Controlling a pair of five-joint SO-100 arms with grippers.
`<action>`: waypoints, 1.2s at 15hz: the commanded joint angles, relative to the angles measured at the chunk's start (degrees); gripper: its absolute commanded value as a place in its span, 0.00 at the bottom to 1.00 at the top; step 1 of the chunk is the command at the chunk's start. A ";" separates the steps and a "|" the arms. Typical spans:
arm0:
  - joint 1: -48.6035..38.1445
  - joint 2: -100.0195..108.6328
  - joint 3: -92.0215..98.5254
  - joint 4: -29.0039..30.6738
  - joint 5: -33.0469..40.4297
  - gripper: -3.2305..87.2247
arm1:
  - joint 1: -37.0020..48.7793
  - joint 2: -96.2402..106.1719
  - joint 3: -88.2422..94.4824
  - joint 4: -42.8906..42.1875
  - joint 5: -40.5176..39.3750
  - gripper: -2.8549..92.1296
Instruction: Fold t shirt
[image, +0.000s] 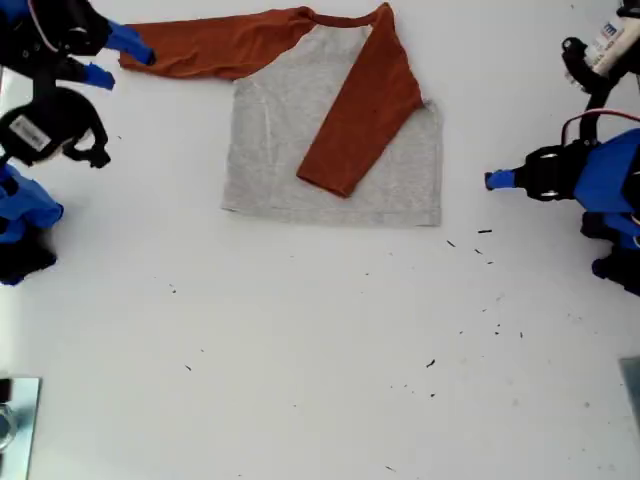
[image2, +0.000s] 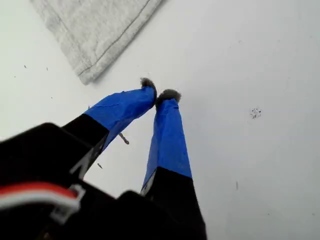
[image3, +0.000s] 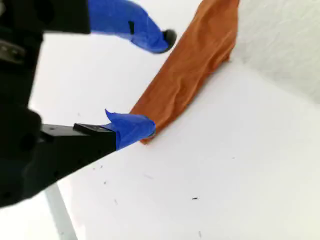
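T shirt (image: 300, 140) flat on desk (image: 300, 350), far centre of exterior view; one rust sleeve (image: 362, 110) folded across body, other sleeve (image: 215, 45) stretched toward exterior view's left. Soft, light, limp; likely drags. Take cuff (image3: 150, 131). My second gripper (image3: 150, 82) spread wide around cuff, seemingly not yet pinching. My first gripper (image2: 161, 96) clenched, empty, near hem corner (image2: 86, 75).

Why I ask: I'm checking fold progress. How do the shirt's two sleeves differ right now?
The sleeve on the exterior view's right is folded diagonally over the grey body; the other sleeve lies stretched out flat on the table, off the body. No gripper is near the folded sleeve; my second gripper is open around the outstretched sleeve's cuff. Both are rust-orange and long.
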 joint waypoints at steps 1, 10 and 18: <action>-10.02 -4.66 -3.87 -0.70 6.86 0.38 | -0.79 0.88 3.16 -0.88 -0.44 0.07; -23.55 -31.82 -2.99 -22.41 11.87 0.33 | -2.55 0.88 3.16 -0.26 1.05 0.07; -23.55 -29.97 -2.37 -26.63 12.83 0.03 | -2.72 0.88 3.16 0.00 1.85 0.07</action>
